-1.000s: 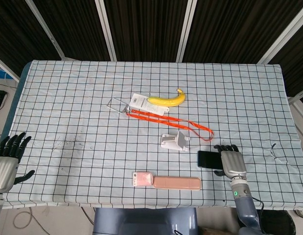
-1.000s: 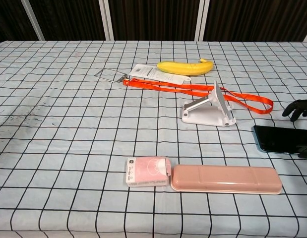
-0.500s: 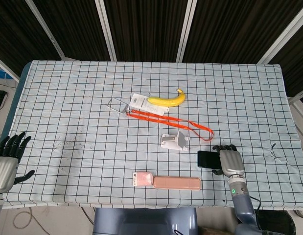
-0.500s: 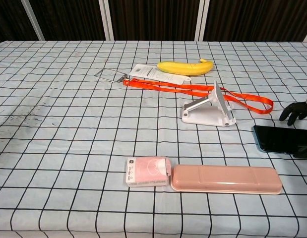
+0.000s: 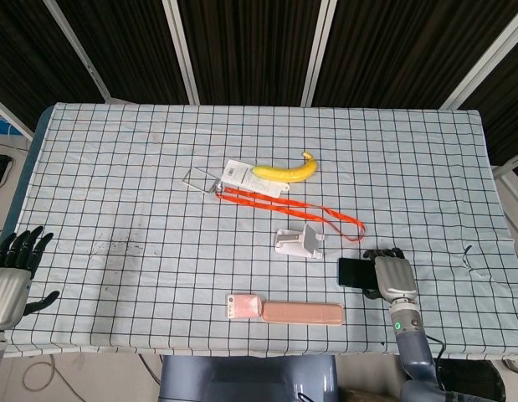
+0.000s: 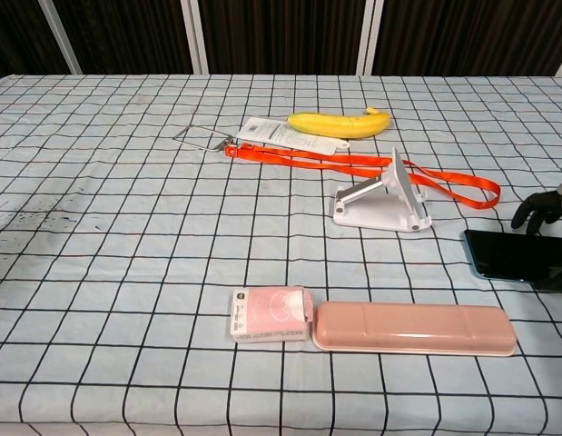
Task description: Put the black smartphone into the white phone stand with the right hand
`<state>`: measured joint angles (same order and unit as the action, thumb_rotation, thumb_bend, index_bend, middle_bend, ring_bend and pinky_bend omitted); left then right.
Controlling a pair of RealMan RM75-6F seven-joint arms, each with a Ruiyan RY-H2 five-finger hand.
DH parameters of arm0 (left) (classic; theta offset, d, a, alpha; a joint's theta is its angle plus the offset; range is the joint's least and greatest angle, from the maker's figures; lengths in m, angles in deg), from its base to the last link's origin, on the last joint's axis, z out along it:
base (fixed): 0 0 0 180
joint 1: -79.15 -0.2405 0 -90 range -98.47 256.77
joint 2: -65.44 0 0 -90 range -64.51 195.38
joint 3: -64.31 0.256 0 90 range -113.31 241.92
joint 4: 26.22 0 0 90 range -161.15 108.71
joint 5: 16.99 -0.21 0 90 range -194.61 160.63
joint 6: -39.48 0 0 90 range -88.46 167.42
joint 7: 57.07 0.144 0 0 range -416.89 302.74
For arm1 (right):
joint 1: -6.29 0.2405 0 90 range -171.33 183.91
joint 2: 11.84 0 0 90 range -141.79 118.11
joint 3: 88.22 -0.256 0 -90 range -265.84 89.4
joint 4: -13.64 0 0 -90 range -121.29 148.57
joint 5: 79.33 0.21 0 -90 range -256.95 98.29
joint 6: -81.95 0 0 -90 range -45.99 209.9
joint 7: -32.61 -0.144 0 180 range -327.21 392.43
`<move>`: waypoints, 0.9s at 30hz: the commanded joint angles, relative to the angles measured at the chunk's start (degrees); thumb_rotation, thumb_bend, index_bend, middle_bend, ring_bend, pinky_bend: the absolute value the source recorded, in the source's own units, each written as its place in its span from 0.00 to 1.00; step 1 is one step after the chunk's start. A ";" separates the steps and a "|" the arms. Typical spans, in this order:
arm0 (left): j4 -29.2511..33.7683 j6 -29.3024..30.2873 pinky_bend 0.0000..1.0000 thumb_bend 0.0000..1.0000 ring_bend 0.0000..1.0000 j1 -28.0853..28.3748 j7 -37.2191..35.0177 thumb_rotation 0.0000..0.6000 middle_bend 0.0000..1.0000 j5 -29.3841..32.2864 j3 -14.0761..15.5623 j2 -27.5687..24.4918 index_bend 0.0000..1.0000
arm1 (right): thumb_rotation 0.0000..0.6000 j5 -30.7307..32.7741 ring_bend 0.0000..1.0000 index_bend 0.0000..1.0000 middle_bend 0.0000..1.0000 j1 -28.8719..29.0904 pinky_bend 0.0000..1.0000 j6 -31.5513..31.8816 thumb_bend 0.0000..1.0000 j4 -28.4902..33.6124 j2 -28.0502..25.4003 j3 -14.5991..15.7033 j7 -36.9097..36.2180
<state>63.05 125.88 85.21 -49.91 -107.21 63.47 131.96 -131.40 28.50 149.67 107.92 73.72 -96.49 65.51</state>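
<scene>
Lying flat on the checked cloth, the black smartphone (image 5: pixel 354 272) sits near the front right edge of the table (image 5: pixel 116 167), just this side of the white phone stand (image 5: pixel 299 243) and not in it yet. Your right hand (image 5: pixel 391 275) is over the phone's right end, dark fingertips (image 6: pixel 533 207) curling down at its far edge. From the head view the hand covers that end, and the chest view cuts it off at the frame edge, so you can't tell whether the phone is actually gripped or just touched.

Risks, judged from this layout:
- A grip on one short end only means the phone likely pivots or slips when lifted; get fingers under or across it first.
- It's close to the table's front edge, so a push instead of a pinch could slide it off.
- The stand is light-looking and loose on the cloth; hitting its tilted back plate with the phone could shove or tip it.
- The orange lanyard (image 5: pixel 325 215) runs right behind the stand, touching or nearly so; snag it and you drag the stand and the card near the banana (image 5: pixel 284 171).
- The pink case (image 6: pixel 414 328) lies left of the phone; avoid sweeping low over it.

Your left hand (image 5: pixel 12 276) idles with fingers spread, holding nothing, well apart at the far left corner.
</scene>
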 commanded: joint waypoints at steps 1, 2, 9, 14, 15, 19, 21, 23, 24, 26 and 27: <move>0.00 -0.03 0.00 0.00 0.00 0.01 0.01 1.00 0.00 0.01 0.01 0.00 0.00 | 1.00 0.16 0.24 0.33 0.34 0.08 0.14 -0.08 0.21 -0.26 0.11 0.11 -0.10; 0.01 -0.04 0.00 0.00 0.00 0.01 0.02 1.00 0.00 0.01 0.01 0.00 0.00 | 1.00 0.20 0.24 0.33 0.34 0.13 0.14 -0.12 0.21 -0.39 0.16 0.18 -0.17; 0.07 -0.06 0.00 0.00 0.00 0.02 0.03 1.00 0.00 0.09 -0.02 -0.01 0.00 | 1.00 0.48 0.24 0.33 0.34 0.37 0.14 -0.21 0.21 -0.97 0.35 0.51 -0.47; 0.07 -0.07 0.00 0.00 0.00 0.00 0.04 1.00 0.00 0.15 -0.02 0.00 0.00 | 1.00 0.69 0.25 0.36 0.38 0.63 0.14 -0.27 0.22 -1.25 0.45 0.55 -0.64; 0.08 -0.07 0.00 0.00 0.00 0.01 0.04 1.00 0.00 0.16 -0.03 0.00 0.00 | 1.00 0.70 0.26 0.37 0.38 0.68 0.14 -0.27 0.22 -1.29 0.48 0.56 -0.63; 0.13 -0.13 0.00 0.00 0.00 0.01 -0.02 1.00 0.00 0.25 -0.05 -0.02 0.00 | 1.00 0.98 0.27 0.38 0.40 0.89 0.14 -0.37 0.22 -1.63 0.65 0.67 -0.55; 0.14 -0.14 0.00 0.00 0.00 0.01 -0.03 1.00 0.00 0.29 -0.06 -0.02 0.00 | 1.00 1.17 0.29 0.40 0.42 0.95 0.14 -0.41 0.23 -1.74 0.72 0.69 -0.53; 0.17 -0.19 0.00 0.00 0.00 0.02 -0.05 1.00 0.00 0.34 -0.07 -0.05 0.00 | 1.00 1.27 0.32 0.43 0.45 1.02 0.14 -0.43 0.23 -1.91 0.75 0.77 -0.45; 0.19 -0.24 0.00 0.00 0.00 0.03 -0.07 1.00 0.00 0.38 -0.07 -0.07 0.00 | 1.00 1.30 0.33 0.44 0.46 1.06 0.14 -0.41 0.23 -1.98 0.77 0.81 -0.42; 0.23 -0.24 0.00 0.00 0.00 0.03 -0.08 1.00 0.00 0.40 -0.08 -0.08 0.00 | 1.00 1.44 0.35 0.46 0.48 1.14 0.14 -0.40 0.23 -2.07 0.79 0.82 -0.39; 0.24 -0.23 0.00 0.00 0.00 0.03 -0.08 1.00 0.00 0.40 -0.08 -0.08 0.00 | 1.00 1.43 0.37 0.47 0.50 1.16 0.14 -0.37 0.24 -2.07 0.78 0.83 -0.39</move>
<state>63.28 125.65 85.24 -50.00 -106.81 63.39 131.88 -129.98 29.66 149.32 105.85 74.50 -95.65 65.12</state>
